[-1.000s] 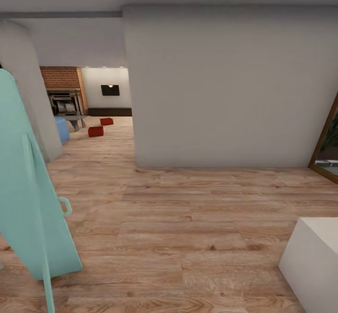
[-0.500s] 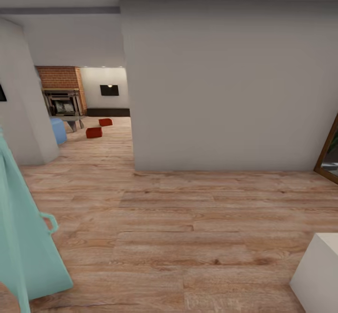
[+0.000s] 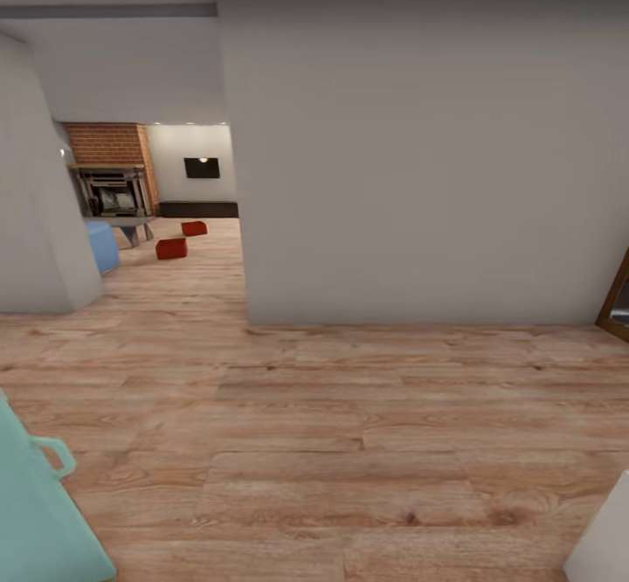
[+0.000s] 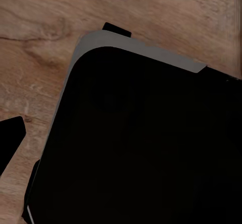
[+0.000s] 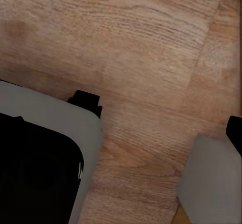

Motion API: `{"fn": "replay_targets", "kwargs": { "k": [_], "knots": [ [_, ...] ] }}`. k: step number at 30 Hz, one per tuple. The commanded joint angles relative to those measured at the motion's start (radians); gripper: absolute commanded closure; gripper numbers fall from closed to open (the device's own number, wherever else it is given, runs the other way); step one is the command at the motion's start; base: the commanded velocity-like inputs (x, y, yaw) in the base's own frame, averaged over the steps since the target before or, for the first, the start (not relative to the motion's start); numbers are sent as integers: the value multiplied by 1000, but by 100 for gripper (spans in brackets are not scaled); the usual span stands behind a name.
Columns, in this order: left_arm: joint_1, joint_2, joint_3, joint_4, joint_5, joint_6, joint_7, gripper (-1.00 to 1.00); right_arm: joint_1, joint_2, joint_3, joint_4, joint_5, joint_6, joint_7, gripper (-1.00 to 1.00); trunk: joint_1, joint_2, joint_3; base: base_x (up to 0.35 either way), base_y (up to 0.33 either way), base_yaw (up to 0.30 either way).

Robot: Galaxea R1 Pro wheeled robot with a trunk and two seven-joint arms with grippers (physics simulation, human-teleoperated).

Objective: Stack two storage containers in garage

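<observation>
Storage containers — two red-orange boxes, nearer one point(image 3: 171, 248) and farther one point(image 3: 194, 228), both on the light wood plank floor point(image 3: 349, 425) of the living room, seen through the opening at about ten o'clock from us. They sit apart from each other, near a low grey table point(image 3: 131, 225) and a blue sofa point(image 3: 102, 244). Behind them: red-brick fireplace point(image 3: 112, 171) and black wall TV point(image 3: 202, 168).

Intervening items: a grey wall block point(image 3: 419, 162) fills twelve o'clock to two o'clock; a second wall corner point(image 3: 35, 215) stands at nine o'clock, leaving a passage between the two. A pale teal door with a handle point(image 3: 35, 503) sits at seven o'clock, a white block point(image 3: 607, 534) at five o'clock, a wood-framed panel point(image 3: 616, 294) at three o'clock.

Grippers: in both wrist views we see dark robot body over floorboards and small black parts that we cannot read as fingers — whether either gripper is spread or closed we cannot tell. We judge both empty, since both containers lie on the floor.

Status: we judge the task at the approach stage, nothing lifted.

Risks: clipping the wall corner while turning into the passage — caused by cutting the turn tight; brushing the teal door with the base; arriving off-centre to the nearer box, so a two-arm grasp on its thin walls seats unevenly and slips.
</observation>
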Motion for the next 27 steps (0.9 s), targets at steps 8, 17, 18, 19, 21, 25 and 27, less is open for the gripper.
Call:
{"fn": "replay_targets", "kwargs": {
  "k": [8, 17, 18, 19, 21, 25, 27],
  "knots": [
    [0, 0, 3, 0, 2, -2, 0, -100, -1, 0, 2, 3, 1, -6, 3, -100, 1, 0, -1, 322, 0, 0],
    [0, 0, 3, 0, 2, -3, 1, -100, -1, 4, 4, 3, 1, -3, 5, -100, 1, 0, -1, 322, 0, 0],
    [0, 0, 3, 0, 2, -3, 1, -100, -1, 4, 4, 3, 1, -3, 5, -100, 1, 0, -1, 322, 0, 0],
    [0, 0, 4, 0, 2, -3, 1, -100, -1, 4, 4, 3, 1, -2, 5, -100, 1, 0, -1, 322, 0, 0],
    [0, 0, 4, 0, 2, -3, 1, -100, -1, 4, 5, 3, 1, -1, 5, -100, 1, 0, -1, 322, 0, 0],
    [0, 0, 5, 0, 2, -3, 1, -100, -1, 6, 5, 3, 1, 2, 4, -100, 1, 0, -1, 322, 0, 0],
    [0, 0, 5, 0, 2, -3, 1, -100, -1, 6, 5, 3, 1, 2, 4, -100, 1, 0, -1, 322, 0, 0]
  ]
}}
